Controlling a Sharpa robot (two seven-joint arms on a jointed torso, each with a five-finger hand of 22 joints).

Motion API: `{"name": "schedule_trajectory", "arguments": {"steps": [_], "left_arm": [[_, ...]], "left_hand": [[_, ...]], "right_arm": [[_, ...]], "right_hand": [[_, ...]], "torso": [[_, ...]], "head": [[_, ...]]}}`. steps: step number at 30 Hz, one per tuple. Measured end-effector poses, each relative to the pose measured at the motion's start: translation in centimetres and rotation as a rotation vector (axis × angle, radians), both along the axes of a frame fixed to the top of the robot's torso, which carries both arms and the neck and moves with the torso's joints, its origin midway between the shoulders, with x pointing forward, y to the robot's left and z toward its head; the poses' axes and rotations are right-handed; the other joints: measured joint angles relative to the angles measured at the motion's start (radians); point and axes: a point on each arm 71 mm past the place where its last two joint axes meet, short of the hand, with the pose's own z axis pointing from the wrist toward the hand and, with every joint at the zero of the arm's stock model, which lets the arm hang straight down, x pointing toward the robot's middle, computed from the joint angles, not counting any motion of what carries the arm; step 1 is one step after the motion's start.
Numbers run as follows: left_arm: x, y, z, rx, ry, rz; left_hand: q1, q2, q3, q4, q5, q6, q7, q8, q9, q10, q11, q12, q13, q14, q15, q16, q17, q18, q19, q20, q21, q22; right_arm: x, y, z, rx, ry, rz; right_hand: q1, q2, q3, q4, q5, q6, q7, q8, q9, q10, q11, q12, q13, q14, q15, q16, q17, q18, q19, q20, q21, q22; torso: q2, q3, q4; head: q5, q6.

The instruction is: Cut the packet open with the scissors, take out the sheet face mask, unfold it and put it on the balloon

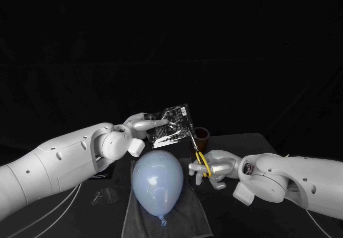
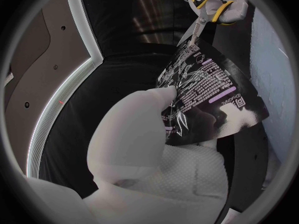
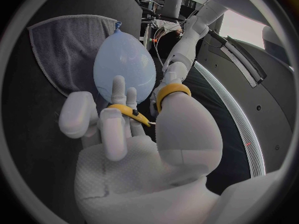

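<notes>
Packet [image 1: 171,126] in left hand [image 1: 145,122], scissors [image 1: 194,145] at its edge

Dim scene: light is pooling at the centre, the surroundings sinking into black.
In the head view, darkness is running from nine through twelve to three o'clock; the balloon [image 1: 157,183] at six o'clock is carrying a soft sheen, the packet [image 1: 171,125] just above centre is flashing glare off its crinkled film, and the table [image 1: 243,144] is swallowing shadows. In both wrist views, straight edges are bending toward the dark rim.
</notes>
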Motion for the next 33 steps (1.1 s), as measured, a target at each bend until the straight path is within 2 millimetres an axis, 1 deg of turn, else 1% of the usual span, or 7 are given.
{"name": "schedule_trajectory", "arguments": {"steps": [2,4,14,25,26,28,33], "left_arm": [[0.03,0.04,-0.02,0.0,0.0,0.002],[0.08,0.11,-0.04,0.001,0.001,0.006],[0.4,0.58,-0.14,0.0,0.008,0.036],[0.49,0.73,-0.17,-0.005,0.015,0.053],[0.49,0.73,-0.17,-0.005,0.015,0.053],[0.48,0.72,-0.17,-0.006,0.016,0.053],[0.43,0.62,-0.18,-0.009,0.02,0.052]], "left_hand": [[0.0,0.0,0.0,0.0,0.0,0.0,0.0,0.0,0.0,0.0,0.0,0.0,0.0,0.0,0.0,0.0,0.0,0.0,0.0,0.0,0.0,0.0],[0.0,-0.001,0.0,0.0,0.0,0.0,0.0,0.0,0.0,0.0,0.0,0.0,0.0,0.0,0.0,0.0,0.0,0.0,0.0,0.0,0.0,0.0],[0.001,-0.001,0.003,-0.003,0.0,0.002,0.002,0.0,0.0,0.003,0.004,0.0,0.0,0.001,-0.001,0.0,0.0,-0.001,0.0,0.0,0.0,0.0],[-0.006,0.0,0.003,-0.003,-0.002,0.002,0.002,-0.002,0.0,0.003,0.004,0.0,0.0,0.005,-0.002,0.0,0.001,-0.002,0.0,0.0,0.0,0.0],[-0.006,0.0,0.003,-0.003,-0.002,0.002,0.002,0.0,0.0,0.003,0.004,0.0,0.0,0.005,-0.002,0.0,0.001,-0.002,0.0,0.0,0.0,0.0],[-0.006,0.0,0.003,-0.003,-0.002,0.002,0.002,0.001,0.0,0.002,0.005,0.0,0.0,0.005,-0.002,0.0,0.001,-0.002,0.0,0.0,0.0,0.0],[-0.007,-0.001,0.003,-0.003,0.0,0.002,0.002,0.002,0.0,0.006,0.001,-0.001,0.0,0.005,-0.002,0.0,0.001,-0.002,0.0,0.0,0.0,0.0]], "right_arm": [[0.0,-0.01,0.01,0.0,-0.001,-0.001],[0.01,-0.02,0.02,0.0,-0.002,-0.002],[0.08,-0.08,0.06,0.0,-0.006,-0.007],[0.13,-0.02,0.06,0.001,-0.008,-0.007],[0.14,-0.01,0.06,0.001,-0.008,-0.007],[0.17,0.04,0.05,0.001,-0.008,-0.006],[0.27,0.18,0.01,0.001,-0.009,-0.005]], "right_hand": [[0.0,0.0,0.006,0.0,0.0,0.0,0.0,0.0,-0.002,0.0,0.0,0.0,-0.001,0.0,0.0,0.0,0.0,0.0,0.0,0.0,0.0,0.0],[0.0,0.008,0.006,0.0,0.0,-0.008,0.0,0.004,-0.004,0.0,0.0,0.0,-0.001,0.0,0.0,0.0,0.0,0.0,0.0,0.0,0.0,0.0],[0.0,0.008,0.006,0.0,0.0,-0.011,0.0,0.004,-0.006,0.0,0.0,-0.004,-0.002,0.0,0.0,0.003,0.0,-0.001,0.0,0.0,0.0,-0.001],[-0.001,0.009,0.011,0.0,0.0,-0.014,-0.002,0.011,-0.009,0.0,0.0,-0.004,-0.003,0.0,0.0,0.003,0.001,-0.001,0.0,0.0,0.0,-0.001],[0.004,0.015,0.011,0.0,0.0,-0.015,-0.003,0.011,-0.01,0.0,0.0,-0.005,-0.004,0.0,0.0,0.003,0.001,-0.001,0.0,0.0,0.0,-0.001],[0.004,0.015,0.011,0.0,0.0,-0.016,-0.002,0.011,-0.011,0.0,0.0,-0.005,-0.004,0.0,0.0,0.003,0.001,-0.001,0.0,0.0,0.0,-0.001],[0.004,0.015,0.011,0.0,0.0,-0.016,-0.002,0.012,-0.011,0.0,0.0,-0.008,-0.004,0.0,0.0,0.002,0.001,-0.001,0.0,0.0,0.0,0.0]], "torso": [[0.0,-0.0001,-0.0001],[0.0,-0.0001,0.0],[0.0,0.0,0.0003],[0.0,-0.0002,0.0004],[0.0,-0.0002,0.0005],[0.0,-0.0002,0.0005],[0.0,-0.0002,0.0008]], "head": [[-0.001,0.001],[-0.001,0.002],[0.001,0.007],[0.002,0.009],[0.002,0.009],[0.002,0.009],[0.002,0.009]]}}
